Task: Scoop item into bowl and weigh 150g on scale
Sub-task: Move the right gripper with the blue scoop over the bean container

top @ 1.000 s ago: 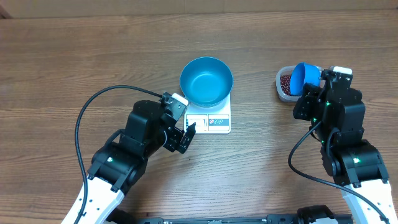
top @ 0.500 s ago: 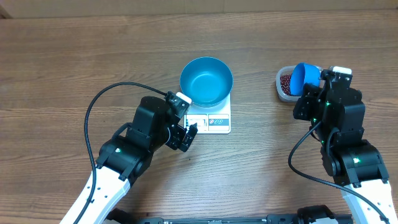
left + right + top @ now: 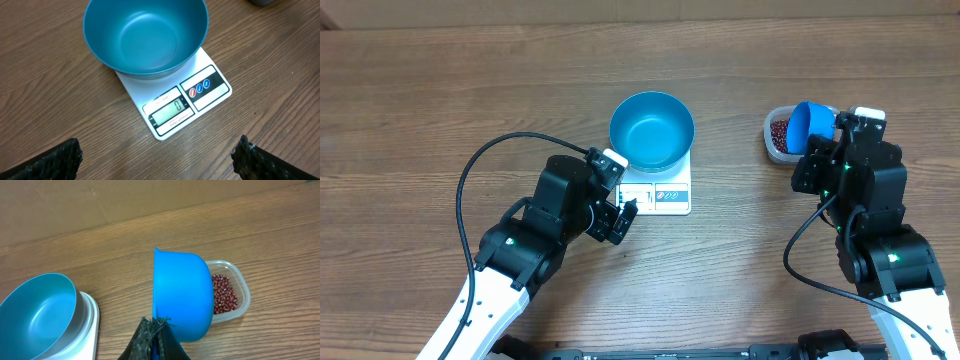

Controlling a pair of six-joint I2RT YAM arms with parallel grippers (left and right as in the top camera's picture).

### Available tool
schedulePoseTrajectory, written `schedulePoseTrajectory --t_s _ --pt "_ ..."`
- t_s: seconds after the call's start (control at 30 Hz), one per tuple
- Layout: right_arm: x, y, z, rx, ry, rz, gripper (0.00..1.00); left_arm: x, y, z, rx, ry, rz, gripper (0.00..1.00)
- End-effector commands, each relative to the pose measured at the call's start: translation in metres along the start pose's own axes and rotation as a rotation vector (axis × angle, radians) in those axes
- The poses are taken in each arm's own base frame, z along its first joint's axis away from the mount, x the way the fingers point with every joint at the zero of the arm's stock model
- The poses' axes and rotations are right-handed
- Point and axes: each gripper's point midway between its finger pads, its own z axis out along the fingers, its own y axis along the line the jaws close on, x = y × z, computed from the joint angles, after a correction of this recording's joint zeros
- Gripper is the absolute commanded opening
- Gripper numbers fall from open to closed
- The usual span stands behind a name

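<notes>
My right fingers (image 3: 148, 341) pinch the scoop (image 3: 182, 297), left fingers (image 3: 50, 162) spread; tilting in transit would spill beans (image 3: 222, 292) before the bowl (image 3: 652, 130).

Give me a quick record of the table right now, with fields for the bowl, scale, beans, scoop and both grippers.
bowl: empty, sitting on the scale
scale: display reads 0
beans: in the clear tub, none in the bowl
scoop: tipped on its side over the tub, contents not visible
left gripper: open, holding nothing, facing the scale
right gripper: shut on the scoop's handle
</notes>
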Motion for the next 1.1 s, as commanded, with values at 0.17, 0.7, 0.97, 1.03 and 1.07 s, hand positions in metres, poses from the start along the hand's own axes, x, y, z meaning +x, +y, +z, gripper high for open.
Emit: schedulePoseTrajectory --t_s 0.17,0.7,0.97,1.03,1.07 --pt "-0.017 0.003 -0.007 -0.01 -0.044 -0.008 0.04 0.002 -0.001 0.002 0.014 0.008 0.008 1.0" --pt "-0.017 0.003 -0.007 -0.009 -0.045 -0.064 0.04 0.0 -0.001 0.002 0.014 0.0 0.005 0.99" --pt "-0.025 -0.003 0.0 0.06 0.03 -0.107 0.04 0.001 -0.001 0.002 0.014 0.0 0.004 1.0" --pt "-0.034 -0.012 0.005 0.137 0.051 -0.119 0.04 0.001 -0.001 0.002 0.014 0.0 0.004 1.0" --pt "-0.038 -0.015 0.008 0.163 0.066 -0.141 0.04 0.001 -0.001 0.002 0.014 0.0 0.004 0.99"
